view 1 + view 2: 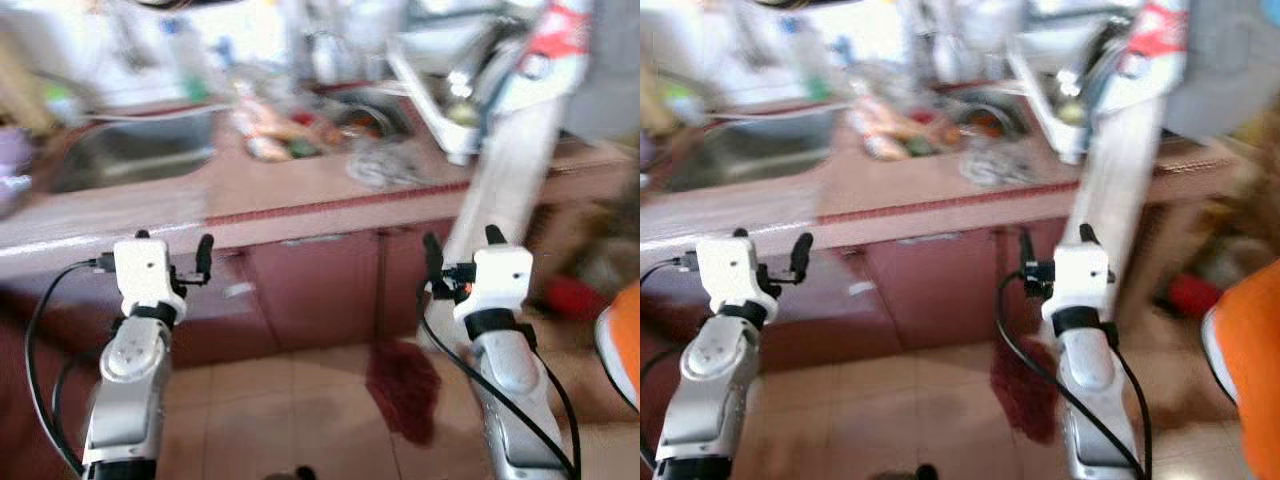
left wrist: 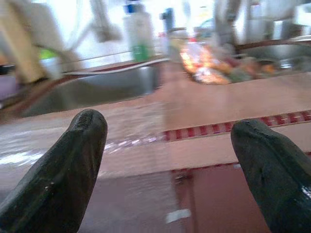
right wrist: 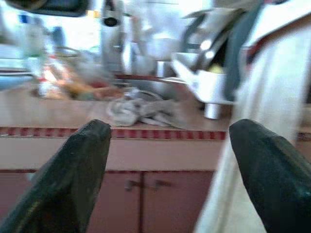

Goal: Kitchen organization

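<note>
Frames blurred, so you are likely mid-walk or mid-turn; read fine detail with caution.

Both arms raised in front of you at about the height of the cabinet doors (image 1: 320,290), short of the counter (image 1: 300,185); neither reaches anything yet; a carry posture for the approach, by my reading.

Left gripper (image 1: 172,250): fingers apart, nothing between them; its wrist camera looks over the counter edge toward the sink (image 1: 135,150).

Right gripper (image 1: 462,250): fingers likewise apart and empty; it faces the cabinet below a crumpled cloth (image 3: 138,111) lying on the counter.

No single object is named in the task; the work to be sorted sits on the counter: a cluster of colourful food items (image 1: 285,130), too smeared to identify, between the sink and a tilted pale dish rack (image 1: 450,95) at the right end; bottles (image 2: 140,31) stand behind by the white tiled wall.

A long pale towel (image 1: 510,170) hangs down past the counter front, close beside your right arm; mind snagging it.

Dark red stain or mat (image 1: 405,385) on the tiled floor ahead; an orange object (image 1: 622,340) at the right edge.

Judgement: still the approach stage; close on the counter before picking a target.
</note>
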Available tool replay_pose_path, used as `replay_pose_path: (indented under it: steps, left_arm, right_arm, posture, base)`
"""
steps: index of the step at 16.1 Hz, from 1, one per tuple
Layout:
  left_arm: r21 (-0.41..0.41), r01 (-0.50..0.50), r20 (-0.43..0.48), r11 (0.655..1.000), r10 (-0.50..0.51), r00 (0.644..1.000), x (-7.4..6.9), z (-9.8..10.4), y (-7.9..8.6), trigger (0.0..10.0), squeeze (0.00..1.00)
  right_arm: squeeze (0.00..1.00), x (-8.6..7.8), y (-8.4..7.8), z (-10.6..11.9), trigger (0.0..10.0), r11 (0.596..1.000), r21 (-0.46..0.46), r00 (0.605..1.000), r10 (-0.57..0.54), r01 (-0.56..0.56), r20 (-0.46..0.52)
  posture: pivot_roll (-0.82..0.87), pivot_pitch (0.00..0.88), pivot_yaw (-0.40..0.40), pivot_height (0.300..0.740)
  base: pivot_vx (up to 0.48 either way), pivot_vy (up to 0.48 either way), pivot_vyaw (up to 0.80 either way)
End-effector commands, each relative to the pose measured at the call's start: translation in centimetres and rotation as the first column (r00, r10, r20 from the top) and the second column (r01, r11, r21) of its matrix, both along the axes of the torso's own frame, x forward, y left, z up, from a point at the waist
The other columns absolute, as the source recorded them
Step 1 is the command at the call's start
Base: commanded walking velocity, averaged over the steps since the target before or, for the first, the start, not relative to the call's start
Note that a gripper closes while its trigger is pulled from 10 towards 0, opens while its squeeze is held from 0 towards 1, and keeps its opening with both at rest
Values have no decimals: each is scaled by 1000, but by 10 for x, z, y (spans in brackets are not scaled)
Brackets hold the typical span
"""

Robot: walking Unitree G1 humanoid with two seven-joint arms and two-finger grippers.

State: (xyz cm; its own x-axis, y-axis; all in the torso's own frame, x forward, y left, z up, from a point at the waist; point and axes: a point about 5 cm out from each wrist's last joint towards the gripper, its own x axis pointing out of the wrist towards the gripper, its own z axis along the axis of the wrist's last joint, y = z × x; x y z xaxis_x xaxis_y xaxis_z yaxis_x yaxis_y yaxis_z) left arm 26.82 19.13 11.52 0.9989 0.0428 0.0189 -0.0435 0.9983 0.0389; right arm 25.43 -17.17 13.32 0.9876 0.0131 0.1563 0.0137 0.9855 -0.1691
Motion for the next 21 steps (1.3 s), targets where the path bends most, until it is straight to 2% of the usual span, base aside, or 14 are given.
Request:
replay_pose_path:
  steps: [1,3,4,5,8,10,12,13,15,16,17,18,19,21]
  left_arm:
    - [4,-4,-3,1000,4,1000,1,1,1,10000,0]
    - [7,4,-12,1000,-4,1000,2,0,0,10000,0]
    - [7,5,-14,1000,-5,1000,2,0,0,10000,0]
    - [8,13,-16,1000,-13,1000,2,0,0,10000,0]
    - [1,29,-25,1000,-29,999,3,-1,-2,10000,0]
    - [-39,76,-29,996,-77,997,3,0,-6,10000,0]
    - [-48,74,-45,996,-76,996,2,-2,-6,10000,0]
    - [-50,75,-45,996,-78,996,2,-2,-5,10000,0]
    - [-63,108,-35,992,-110,993,3,2,-11,10000,0]
    - [-63,112,-35,992,-115,993,3,2,-12,10000,0]
    - [-58,114,-35,992,-116,993,3,2,-12,10000,0]
    - [-60,116,-39,991,-118,992,3,2,-12,10000,0]
    - [-61,115,-41,991,-118,992,3,2,-13,10000,0]
    - [-41,117,-30,992,-118,993,3,3,-13,10000,0]
  right_arm:
    - [1000,-1,0,1,10000,1000,14,1000,14,-14,-4]
    - [1000,0,4,2,10000,999,25,999,35,-35,5]
    - [141,1,5,2,10000,999,26,999,33,-33,3]
    - [0,1,6,1,10000,998,54,1000,29,-29,3]
    - [0,1,5,1,10000,998,52,1000,25,-25,0]
    - [0,2,4,-2,10000,998,60,1000,5,-4,-16]
    - [0,3,5,-6,10000,997,77,999,-5,9,-45]
    - [0,4,6,-6,10000,999,48,999,-21,23,-42]
    - [0,6,9,-8,10000,994,105,999,-13,16,-34]
    - [0,5,9,-10,10000,993,116,998,-15,23,-65]
    - [0,4,11,-9,10000,994,111,998,22,-15,-62]
    - [0,0,14,-6,10000,983,170,996,76,-69,-35]
    - [0,0,11,-7,10000,989,146,999,38,-33,-32]
    - [0,1,5,-10,10000,987,157,999,-6,13,-48]
  posture:
    - [-106,0,121,740]
    - [-107,0,122,740]
    - [-104,0,122,740]
    - [-103,0,122,740]
    - [-98,0,121,740]
    - [-93,0,119,740]
    - [-90,0,117,740]
    - [-86,0,116,740]
    - [-82,0,114,740]
    - [-82,0,113,740]
    - [-82,0,113,740]
    - [-82,0,113,740]
    - [-82,0,113,740]
    - [-80,0,110,740]
  base:
    - [0,0,788]
    - [0,148,744]
    - [0,480,494]
    - [0,480,0]
    - [0,480,0]
    - [0,480,0]
    - [0,480,0]
    - [0,480,0]
    - [0,480,0]
    - [0,480,0]
    - [0,480,0]
    - [0,480,0]
    - [0,480,0]
    - [0,480,0]
